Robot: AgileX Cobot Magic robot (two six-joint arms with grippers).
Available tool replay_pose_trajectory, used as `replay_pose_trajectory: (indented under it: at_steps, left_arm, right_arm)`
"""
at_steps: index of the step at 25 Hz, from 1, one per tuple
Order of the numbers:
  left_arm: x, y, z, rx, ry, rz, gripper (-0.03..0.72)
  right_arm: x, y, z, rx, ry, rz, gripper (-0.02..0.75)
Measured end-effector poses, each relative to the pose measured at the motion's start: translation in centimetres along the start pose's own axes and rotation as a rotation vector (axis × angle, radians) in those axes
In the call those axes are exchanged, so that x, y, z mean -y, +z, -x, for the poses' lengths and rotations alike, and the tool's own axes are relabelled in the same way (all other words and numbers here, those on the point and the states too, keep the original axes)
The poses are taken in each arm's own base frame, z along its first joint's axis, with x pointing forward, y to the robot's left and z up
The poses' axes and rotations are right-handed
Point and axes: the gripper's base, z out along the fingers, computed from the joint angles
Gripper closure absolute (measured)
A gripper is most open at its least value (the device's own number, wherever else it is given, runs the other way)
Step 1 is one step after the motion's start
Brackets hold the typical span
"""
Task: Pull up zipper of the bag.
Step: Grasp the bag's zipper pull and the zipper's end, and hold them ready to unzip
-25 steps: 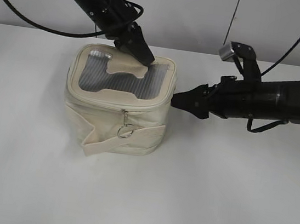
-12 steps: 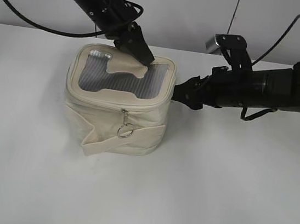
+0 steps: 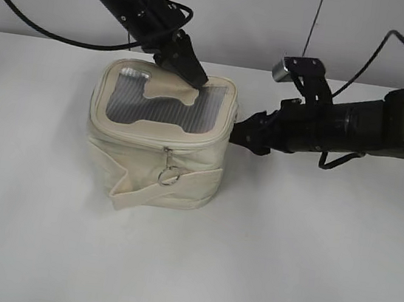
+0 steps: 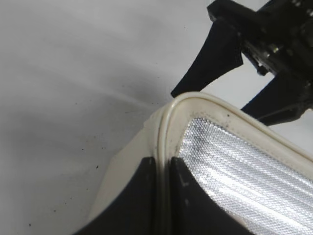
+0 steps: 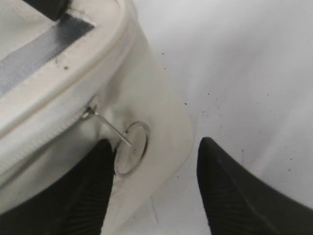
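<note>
- On the white table (image 3: 284,266), left of centre in the exterior view, stands a cream bag (image 3: 157,139), boxy, with a clear ribbed window (image 3: 165,106) set in its lid and a cream strap (image 3: 169,87) lying across that window.
- The bag's contents cannot be made out; the window shows only glare and ribbing.
- A zipper line (image 3: 154,145) runs round the bag just under the lid rim. On the front face a zipper pull (image 3: 167,163) hangs down with a metal ring (image 3: 168,178) at its end.
- A second ringed pull (image 5: 128,147) appears in the right wrist view, hanging from a slider on the zipper seam at the bag's rounded corner.
- A loose cream band (image 3: 175,188) wraps the bag's lower front, its end sticking out at the left.
- The left gripper (image 3: 186,73) comes down from the upper left onto the lid's rear right part. In the left wrist view its dark fingers (image 4: 188,196) sit either side of the lid's raised piped rim (image 4: 166,132), nearly together and pinching it.
- The right gripper (image 5: 154,161) reaches in from the right to the bag's right side. Its fingers are spread apart; one finger (image 5: 93,186) lies against the bag beside the ring, the other stands clear over the table, and the ring is not clamped.
</note>
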Motion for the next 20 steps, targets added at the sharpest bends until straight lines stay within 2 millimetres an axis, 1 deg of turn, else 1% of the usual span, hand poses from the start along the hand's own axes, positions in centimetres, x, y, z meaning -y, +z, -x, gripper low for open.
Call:
replay_pose_trajectory:
  at_steps: [3, 4, 6, 7, 8, 9, 10, 14, 16, 20]
  left_arm:
    - [0.0, 0.0, 0.0, 0.0, 0.0, 0.0, 0.636]
    - [0.0, 0.0, 0.0, 0.0, 0.0, 0.0, 0.636]
    - [0.0, 0.0, 0.0, 0.001, 0.0, 0.0, 0.636]
    - [0.0, 0.0, 0.0, 0.001, 0.0, 0.0, 0.636]
    - [0.0, 0.0, 0.0, 0.001, 0.0, 0.0, 0.636]
    - [0.0, 0.0, 0.0, 0.001, 0.0, 0.0, 0.636]
    - [0.0, 0.0, 0.0, 0.001, 0.0, 0.0, 0.636]
    - [0.0, 0.0, 0.0, 0.002, -0.004, 0.002, 0.636]
    - [0.0, 0.0, 0.0, 0.002, -0.01, 0.003, 0.636]
    - [-0.1, 0.0, 0.0, 0.005, -0.035, 0.008, 0.636]
  right_arm:
    - [0.3, 0.7, -0.3, -0.011, 0.005, 0.004, 0.336]
    - [0.4, 0.9, -0.3, -0.011, 0.005, 0.004, 0.371]
    - [0.4, 1.1, -0.2, -0.009, 0.003, 0.006, 0.5]
    - [0.4, 1.1, -0.1, -0.006, 0.001, 0.009, 0.601]
    - [0.3, 1.1, 0.0, -0.001, -0.001, 0.016, 0.668]
    - [0.3, 1.2, 0.1, 0.003, -0.001, 0.021, 0.708]
    - [0.3, 1.2, 0.1, 0.004, 0.005, 0.022, 0.727]
    - [0.1, 1.0, -0.3, -0.009, 0.068, 0.026, 0.729]
    - [-0.2, 0.4, -0.8, -0.021, 0.083, 0.02, 0.729]
    - [-1.1, -1.5, -1.5, -0.031, 0.088, 0.005, 0.729]
